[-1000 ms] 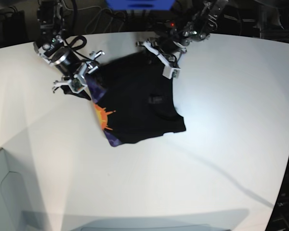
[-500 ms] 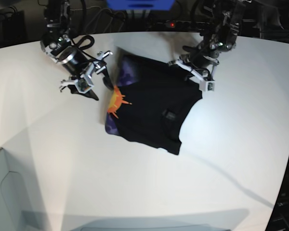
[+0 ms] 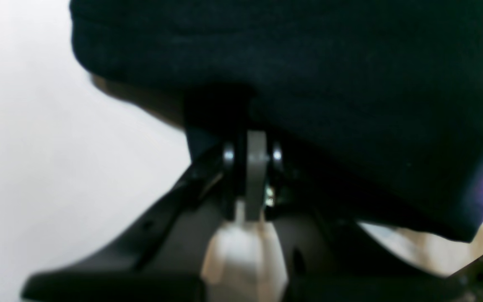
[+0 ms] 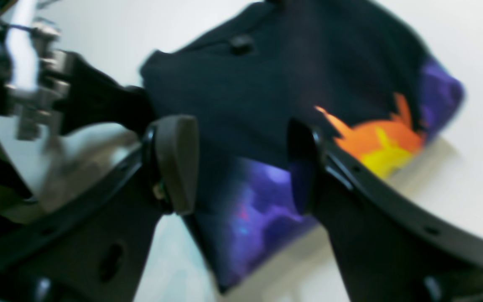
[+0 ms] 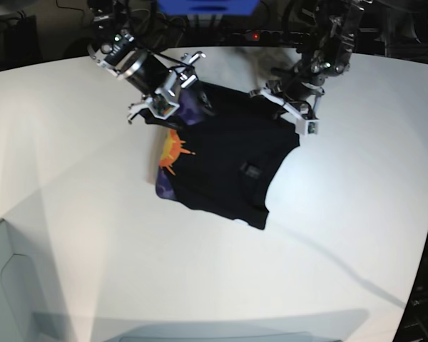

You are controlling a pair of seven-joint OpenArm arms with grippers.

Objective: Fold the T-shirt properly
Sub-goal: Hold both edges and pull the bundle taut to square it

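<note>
While the right gripper (image 5: 172, 91) hangs over the T-shirt's (image 5: 225, 160) upper-left corner, its jaws stand spread wide; in the right wrist view the purple print shows between the two pads (image 4: 174, 163) and nothing is pinched.

T-shirt lies bunched on the white table (image 5: 93, 235), toward the far edge and near centre. Long axis runs diagonally, from the top right by the left gripper down toward the lower left. Orange sun (image 5: 172, 151) and purple print sit on the shirt's left edge, facing left. A small dark patch sits right of the shirt's middle. Lower edge ends in a blunt point at the bottom right.

Left gripper (image 5: 299, 114) is at the shirt's upper-right corner, jaws pressed together on black cloth; the left wrist view shows fabric draped right over them.

Open table all round: wide bare room left of, below and right of the shirt. Only the far side is tight, with both arms and the table edge just behind the shirt.
</note>
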